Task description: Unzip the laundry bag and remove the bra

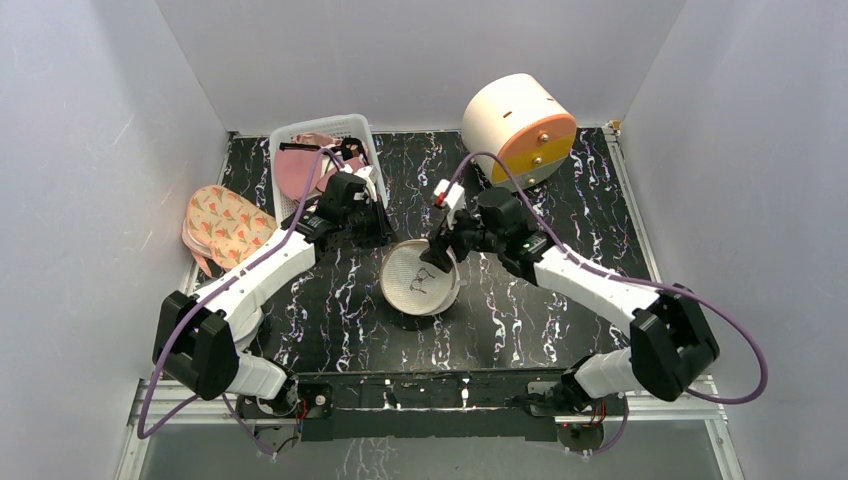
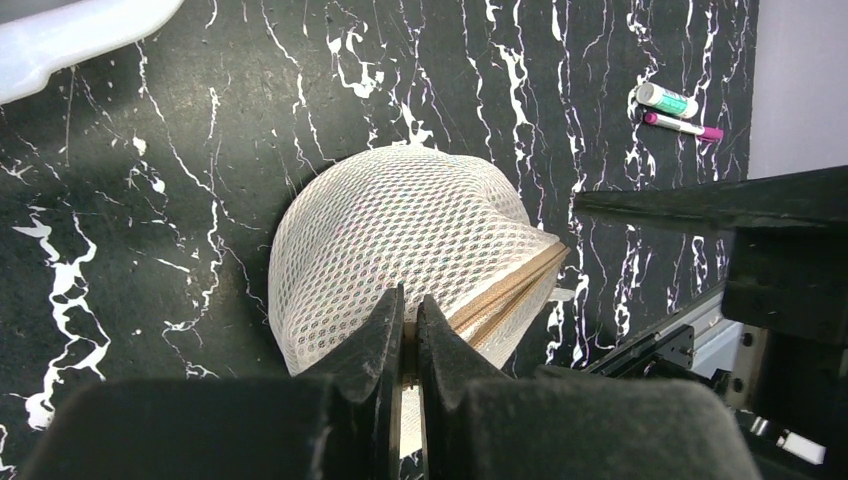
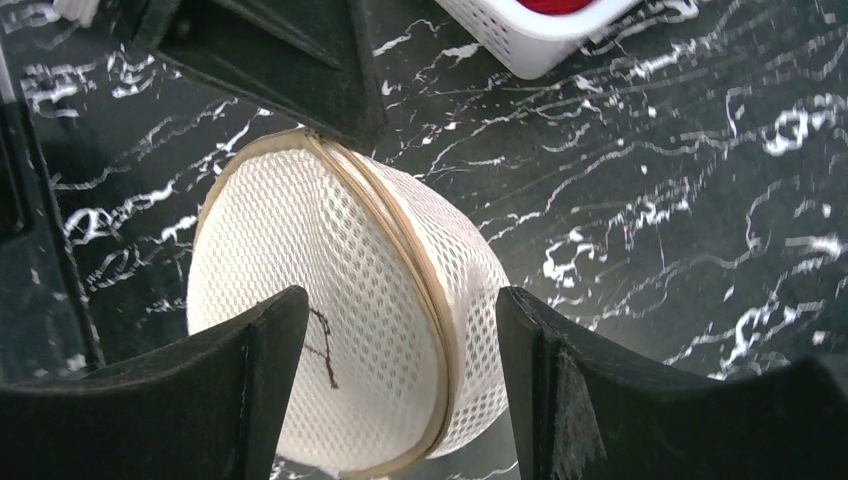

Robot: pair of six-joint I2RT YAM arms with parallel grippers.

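Mesh laundry bag (image 1: pixel 420 282) sits mid-table nr near edge, zipped; L gripper (image 2: pixel 410 335) pinched shut on its tan zip band (image 2: pixel 510 285), R gripper (image 3: pixel 400 305) wide open straddling bag, band running btwn its fingers.

Bright, even, soft light from overhead.
Crisp across the top view, only faint shadows on the marbled table (image 1: pixel 340 330); slightly washed on the pale walls (image 1: pixel 60 150); up close, sharp on the mesh laundry bag (image 2: pixel 400 230), blurry and dark on the near fingers (image 2: pixel 365 360).
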